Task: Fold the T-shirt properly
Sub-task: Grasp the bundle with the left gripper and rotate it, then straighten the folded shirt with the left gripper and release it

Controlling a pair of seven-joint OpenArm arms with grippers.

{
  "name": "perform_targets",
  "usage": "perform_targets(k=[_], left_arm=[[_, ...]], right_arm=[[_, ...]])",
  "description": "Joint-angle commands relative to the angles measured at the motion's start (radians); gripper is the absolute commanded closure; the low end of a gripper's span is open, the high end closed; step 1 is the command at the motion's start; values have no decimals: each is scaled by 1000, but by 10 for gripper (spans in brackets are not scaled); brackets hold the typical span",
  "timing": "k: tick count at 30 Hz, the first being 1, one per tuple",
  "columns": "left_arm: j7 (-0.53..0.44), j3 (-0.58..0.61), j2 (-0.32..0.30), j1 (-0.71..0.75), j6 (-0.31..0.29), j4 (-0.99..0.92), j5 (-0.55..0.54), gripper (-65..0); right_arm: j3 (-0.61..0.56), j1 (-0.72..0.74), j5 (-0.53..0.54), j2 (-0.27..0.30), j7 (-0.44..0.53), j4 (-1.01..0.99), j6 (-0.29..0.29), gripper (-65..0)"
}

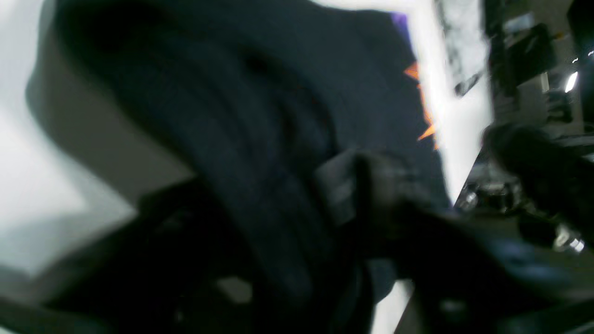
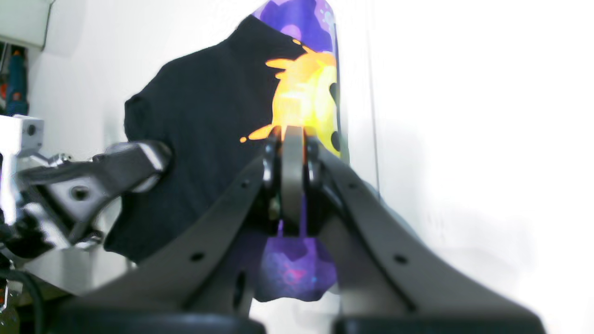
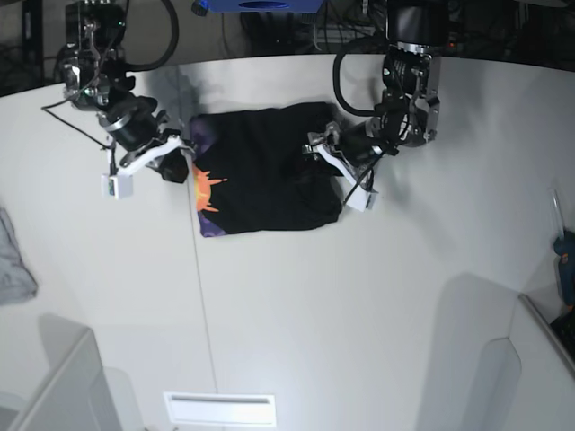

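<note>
T-shirt (image 3: 265, 171): half-folded on tabletop (image 3: 359, 305), twelve o'clock. Right gripper (image 2: 292, 139) hovering shut by printed edge, empty. Left gripper (image 3: 328, 153) at three o'clock hem; still closing.

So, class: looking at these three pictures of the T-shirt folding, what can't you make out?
- Left wrist view: motion blur smears the T-shirt and the left gripper, so its jaw opening is unreadable.
- Right wrist view: the right gripper, shut above the T-shirt, covers part of the print.
- Base view: the grey cloth is cut off by the left edge; the T-shirt's folded layers are too small to count.
</note>
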Motion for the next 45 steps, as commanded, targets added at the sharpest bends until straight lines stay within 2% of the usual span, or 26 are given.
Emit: perform_targets(k=[1, 3, 4, 6, 9, 14, 17, 20, 24, 26, 30, 34, 40, 45], left_arm=[[1, 1, 0, -11, -5, 14, -16, -169], [1, 1, -1, -11, -5, 14, -16, -28], [1, 1, -1, -12, -5, 14, -16, 0], [7, 1, -7, -28, -5, 14, -16, 0], [67, 42, -59, -52, -2, 19, -16, 0], [147, 76, -118, -95, 119, 71, -16, 0], [202, 102, -159, -127, 124, 117, -16, 0], [248, 190, -214, -190, 128, 123, -16, 0], [251, 331, -267, -264, 128, 120, -16, 0], [250, 410, -288, -305, 128, 115, -16, 0], [247, 585, -308, -404, 128, 114, -16, 0], [250, 719, -308, -480, 128, 120, 23, 0], [243, 888, -305, -552, 114, 126, 181, 0], [242, 955, -305, -586, -21, 137, 300, 0]], right_arm=[[5, 2, 9, 27, 25, 19, 12, 0], [5, 0, 10, 33, 27, 19, 12, 0], [5, -1, 10, 35, 27, 19, 12, 0], [5, -4, 10, 36, 27, 19, 12, 0], [5, -6, 10, 36, 27, 19, 12, 0], [5, -18, 10, 33, 27, 19, 12, 0], [5, -24, 10, 30, 27, 16, 10, 0], [5, -33, 10, 28, 27, 16, 5, 0], [7, -52, 10, 25, 27, 16, 4, 0], [42, -67, 10, -1, 27, 16, 4, 0], [152, -113, 9, -62, 22, 16, 4, 0], [221, -154, 9, -74, 25, 16, 4, 0], [318, -213, 9, -142, 25, 16, 4, 0], [324, -253, 9, -148, 27, 16, 4, 0]])
